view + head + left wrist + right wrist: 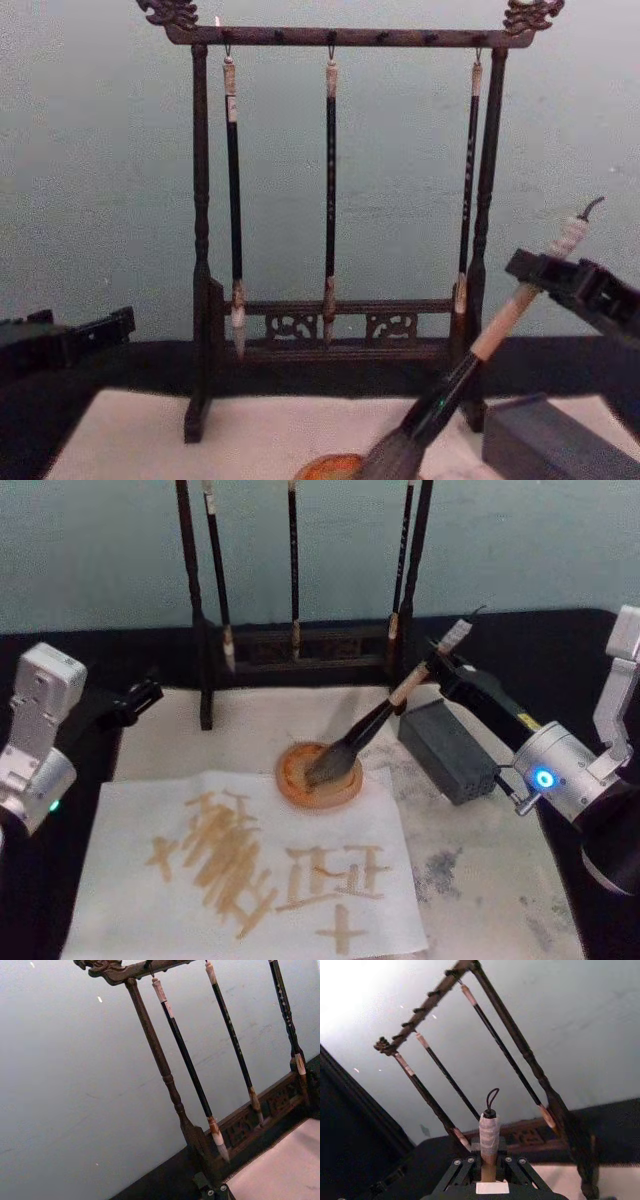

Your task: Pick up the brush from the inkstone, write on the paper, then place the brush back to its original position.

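1. Nearest us, the wide off-white paper sheet [130, 900] lies flat on a stained pale felt mat [480, 870] and bears tan strokes.
2. Just beyond the sheet's far edge sits a round orange-brown inkstone dish [300, 785].
3. The thick calligraphy brush [375, 720], with its tan upper handle and black lower part, slants up toward the robot's right. Its bushy dark head is down on the dish.
4. The right gripper [437, 667] reaches in from the right, and its fingers [465, 1170] are clamped on the upper handle. The taped end and dark loop stick out past them.
5. A dark grey rectangular block [450, 748] lies on the mat beneath that arm, right of the dish.
6. The left gripper [140, 698] is parked at the mat's left edge, well apart from the brush. We cannot tell whether it is open or closed.
7. Farthest back on the black worktop [560, 650] stands a dark wooden rack [200, 250]. Three slim black brushes [330, 190] hang from it before a pale blue-grey wall [90, 150].
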Motion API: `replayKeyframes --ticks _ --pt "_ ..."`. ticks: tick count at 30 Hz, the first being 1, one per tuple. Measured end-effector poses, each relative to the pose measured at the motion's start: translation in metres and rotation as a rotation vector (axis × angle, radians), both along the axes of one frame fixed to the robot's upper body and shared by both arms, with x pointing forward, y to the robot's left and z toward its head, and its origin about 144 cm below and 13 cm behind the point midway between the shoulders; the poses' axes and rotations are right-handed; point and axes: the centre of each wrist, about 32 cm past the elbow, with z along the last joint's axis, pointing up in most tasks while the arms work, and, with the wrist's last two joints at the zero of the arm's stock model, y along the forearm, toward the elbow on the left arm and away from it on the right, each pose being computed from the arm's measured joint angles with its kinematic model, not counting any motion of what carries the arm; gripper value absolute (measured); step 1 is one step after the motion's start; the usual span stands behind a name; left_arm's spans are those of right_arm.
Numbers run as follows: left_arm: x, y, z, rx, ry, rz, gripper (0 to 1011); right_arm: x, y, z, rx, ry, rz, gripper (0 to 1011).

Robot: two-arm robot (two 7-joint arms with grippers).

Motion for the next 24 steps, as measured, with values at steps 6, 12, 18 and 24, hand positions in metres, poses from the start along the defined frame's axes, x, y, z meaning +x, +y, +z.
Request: replayKeyframes --ticks 6,12,18,24 --pt "0.000 0.000 0.000 0.000 0.000 0.000 1002 0.001 -0.001 -0.007 0.004 0.032 -0.011 175" --pt "0.000 0.000 0.000 0.000 0.000 0.000 1002 0.001 -0.005 -0.013 0.006 0.051 -0.022 173" --pt "0.000 0.000 0.000 0.000 0.000 0.000 1002 0.002 -0.008 -0.018 0.009 0.073 -0.033 175" --pt "0.000 0.000 0.000 0.000 0.000 0.000 1002 0.002 -0.010 -0.020 0.007 0.088 -0.042 175"
